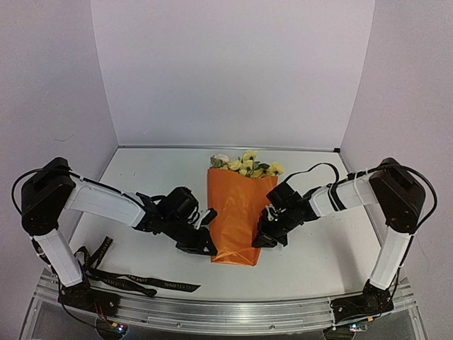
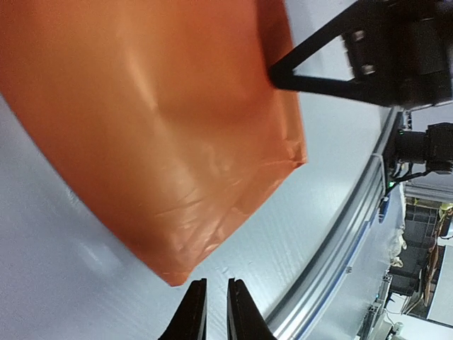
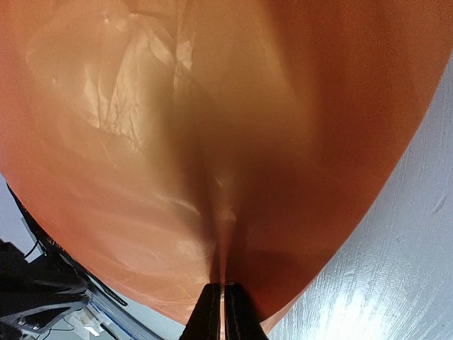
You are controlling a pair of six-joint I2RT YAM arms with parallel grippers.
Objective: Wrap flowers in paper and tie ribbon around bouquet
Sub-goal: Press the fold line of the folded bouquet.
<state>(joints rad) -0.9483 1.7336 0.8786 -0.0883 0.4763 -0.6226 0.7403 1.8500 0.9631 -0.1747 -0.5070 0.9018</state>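
The bouquet lies in the middle of the table: orange paper (image 1: 237,212) folded round the flowers (image 1: 246,166), whose yellow-cream blooms stick out at its far end. My right gripper (image 1: 263,239) is shut on a pinched fold of the paper (image 3: 212,127) at its right near edge; in the right wrist view the gripper (image 3: 224,287) has the sheet between its tips. My left gripper (image 1: 207,246) sits at the left near corner. Its jaws (image 2: 216,283) are almost together and empty, just short of the paper's corner (image 2: 173,273). The black ribbon (image 1: 141,280) lies on the table at front left.
An aluminium rail (image 1: 226,312) runs along the table's near edge, close behind the left gripper in the left wrist view (image 2: 333,241). White walls enclose the table at the back and sides. The ribbon trails past the left arm's base (image 1: 74,290).
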